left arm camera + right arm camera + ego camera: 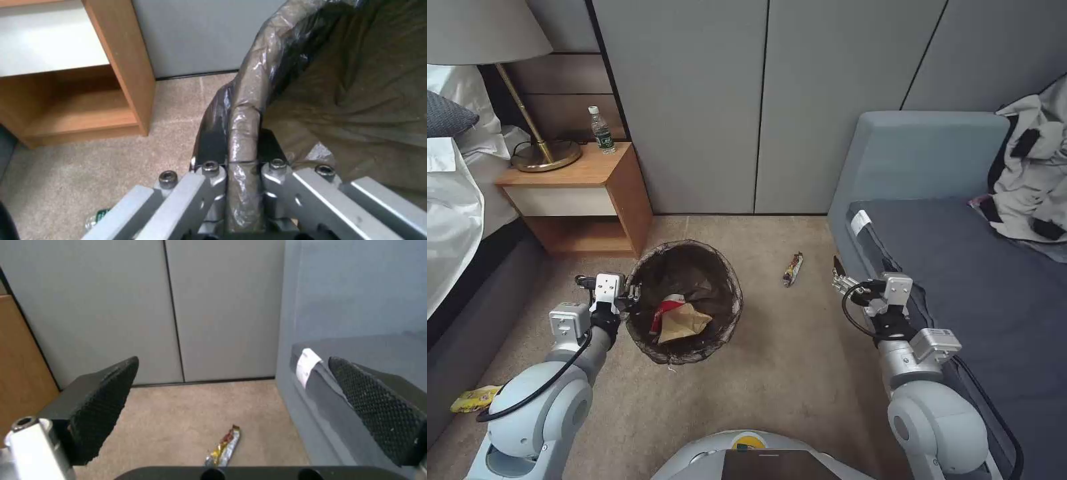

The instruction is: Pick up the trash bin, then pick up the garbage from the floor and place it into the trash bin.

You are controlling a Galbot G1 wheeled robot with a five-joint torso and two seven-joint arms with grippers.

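Two arms working here: the left gripper (242, 166) is clamping the bag-lined rim of the small round dark trash bin (684, 303), keeping it handy, while the right gripper (231, 413) is hanging wide open, with a shiny snack wrapper (225, 450) ahead of it, lying on the beige carpet floor (800, 360).

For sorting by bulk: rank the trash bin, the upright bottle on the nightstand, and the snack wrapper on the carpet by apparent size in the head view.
1. trash bin, clearly largest.
2. upright bottle, which looks longer and bigger than the wrapper.
3. snack wrapper.
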